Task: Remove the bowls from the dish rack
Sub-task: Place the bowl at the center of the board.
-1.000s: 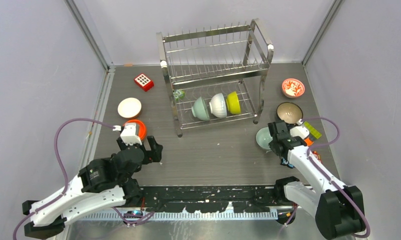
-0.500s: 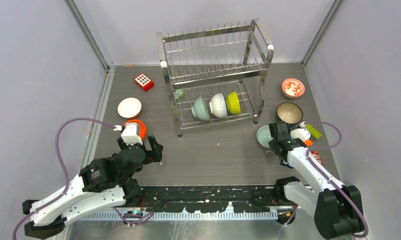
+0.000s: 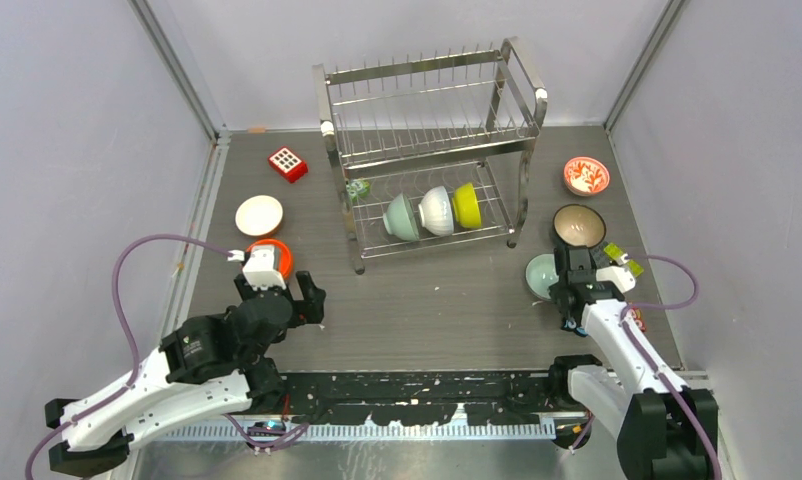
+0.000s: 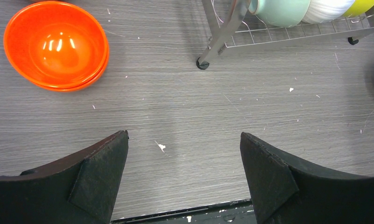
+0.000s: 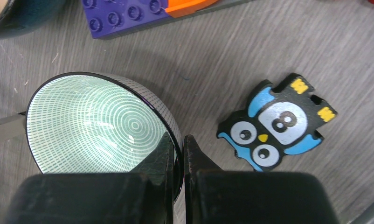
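right pincer (image 5: 177, 143) pinches teal bowl (image 5: 101, 122) rim, likely for set-down | left pincer (image 4: 184, 135) gaping, empty | rack (image 4: 225, 30) ahead: 3 bowls (image 3: 435, 211)

Robotics lab test cell, plain lilac walls (image 3: 67, 150), grey table (image 3: 427, 300), bolted robot arms (image 3: 192, 365) (purple cables (image 3: 117, 280) trailing)
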